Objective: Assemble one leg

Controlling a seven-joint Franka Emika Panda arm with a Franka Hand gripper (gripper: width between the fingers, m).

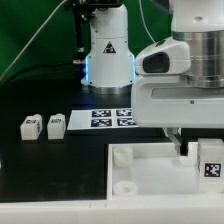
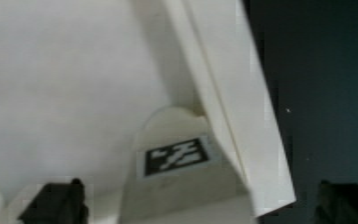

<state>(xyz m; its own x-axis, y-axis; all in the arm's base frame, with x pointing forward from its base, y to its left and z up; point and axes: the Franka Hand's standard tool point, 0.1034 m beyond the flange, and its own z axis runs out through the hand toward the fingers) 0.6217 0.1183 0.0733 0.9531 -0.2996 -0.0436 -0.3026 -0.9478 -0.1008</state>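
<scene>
A white leg (image 1: 211, 160) with a black-and-white tag stands in the right part of the large white tabletop (image 1: 140, 175), close to its near rim. In the wrist view the leg (image 2: 179, 155) rests against the tabletop's raised rim (image 2: 229, 90). My gripper (image 1: 192, 147) hangs just above it. In the wrist view the gripper (image 2: 199, 202) is open, with one dark fingertip (image 2: 55, 200) on each side of the leg and a gap at both. Two more legs (image 1: 30, 125) (image 1: 55, 124) lie on the black table at the exterior view's left.
The marker board (image 1: 108, 118) lies flat behind the tabletop, in front of the robot base (image 1: 107, 55). Round corner sockets (image 1: 122, 156) show on the tabletop's left side. The arm's white housing (image 1: 185, 70) covers the right of the exterior view.
</scene>
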